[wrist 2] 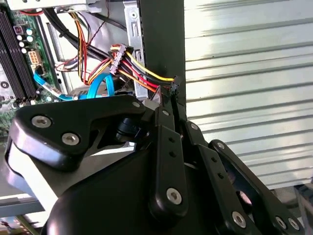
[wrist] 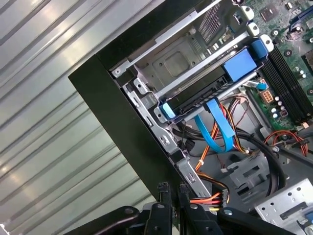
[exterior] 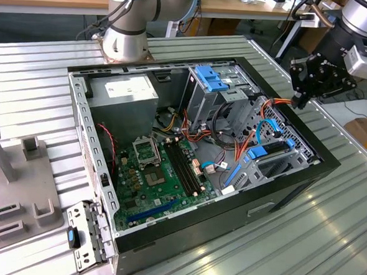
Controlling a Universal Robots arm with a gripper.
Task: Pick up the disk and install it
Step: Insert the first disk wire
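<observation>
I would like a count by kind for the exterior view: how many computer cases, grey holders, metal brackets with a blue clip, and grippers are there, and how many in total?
Computer case: 1
Grey holder: 1
Metal bracket with a blue clip: 1
Gripper: 1
Total: 4
</observation>
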